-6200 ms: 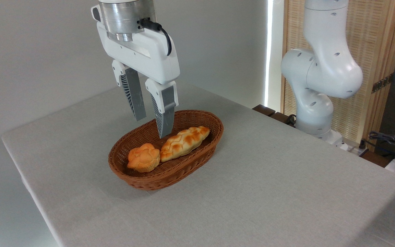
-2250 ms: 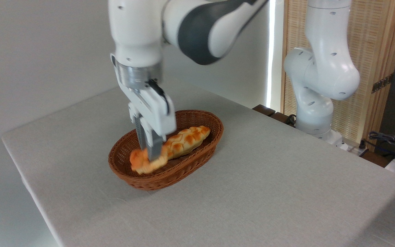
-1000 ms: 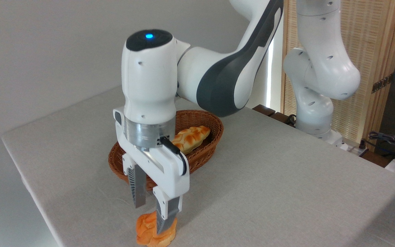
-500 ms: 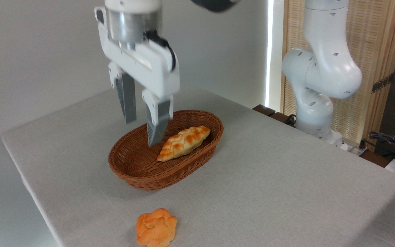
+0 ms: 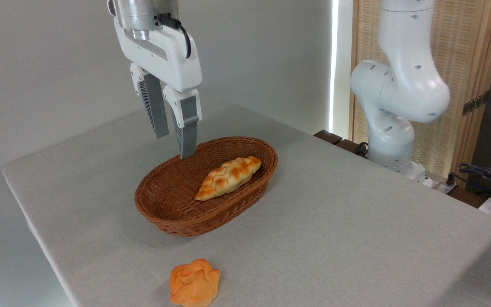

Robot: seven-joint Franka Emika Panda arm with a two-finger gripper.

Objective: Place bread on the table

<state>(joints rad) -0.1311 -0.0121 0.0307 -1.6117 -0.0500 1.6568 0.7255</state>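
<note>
Resting on the grey table near its front edge, the bread sits apart from the wicker basket holding a braided loaf. Above, the gripper hangs with fingers parted, empty.

The table bears the bread and a wicker basket.

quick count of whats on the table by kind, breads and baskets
round bun: 1, lying on the table in front of the basket
braided loaf: 1, inside the basket
wicker basket: 1
total: 3 things, 2 of them bread
The claw hangs open above the basket's far left rim, holding nothing.
</note>
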